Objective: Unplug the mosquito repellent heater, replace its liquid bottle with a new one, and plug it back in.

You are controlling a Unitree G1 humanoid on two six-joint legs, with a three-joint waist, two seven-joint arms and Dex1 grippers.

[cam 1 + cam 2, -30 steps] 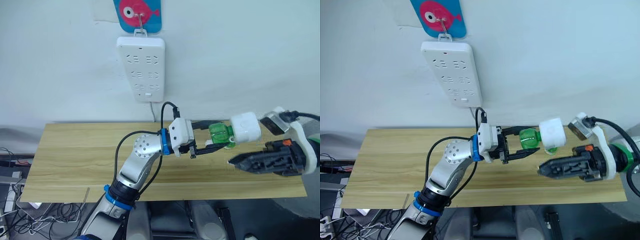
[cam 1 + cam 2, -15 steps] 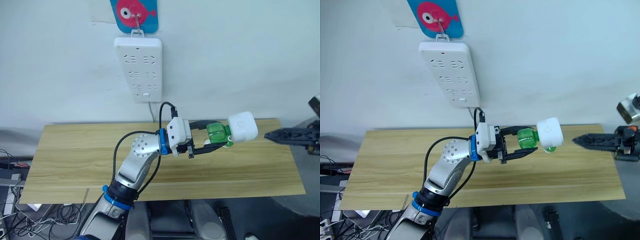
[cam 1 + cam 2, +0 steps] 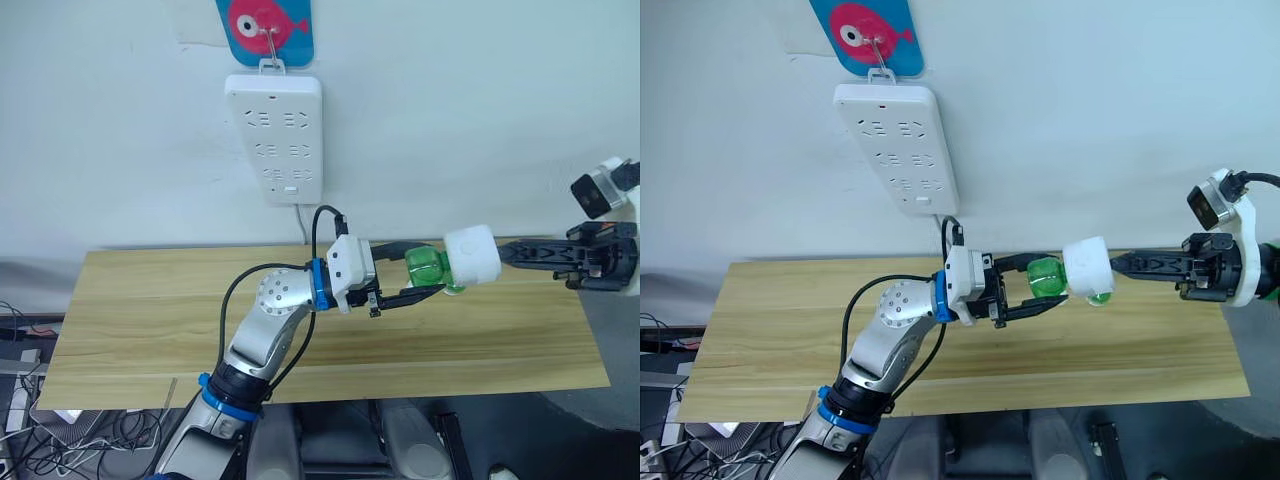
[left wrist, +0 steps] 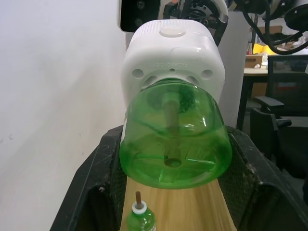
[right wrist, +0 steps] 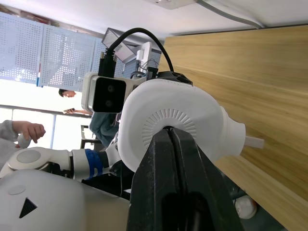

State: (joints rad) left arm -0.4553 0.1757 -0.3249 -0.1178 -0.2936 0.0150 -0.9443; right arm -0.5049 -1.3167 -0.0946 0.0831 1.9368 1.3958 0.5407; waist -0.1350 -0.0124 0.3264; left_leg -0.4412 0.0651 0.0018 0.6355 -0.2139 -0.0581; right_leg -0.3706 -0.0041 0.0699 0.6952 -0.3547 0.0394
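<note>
The left arm [image 3: 270, 330] is silver-grey with a perforated round joint, blue rings at the wrist and forearm, a white wrist block and a looping black cable. Its gripper [image 3: 415, 282] has two black fingers. The right gripper [image 3: 520, 254] is black behind a white bracket [image 3: 1230, 250] carrying a small camera, at the right end of the table.

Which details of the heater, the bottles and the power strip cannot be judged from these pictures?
- Heater: its plug prongs are too small to make out in the head views.
- Screwed-in green bottle: its neck is hidden inside the heater, so how far it is screwed in is unclear.
- Small bottle on the table: cut off by the left wrist view's edge.
- Right gripper: whether its closed fingers touch the heater's centre is unclear.
- Power strip: its switch state is too small to read.
</note>
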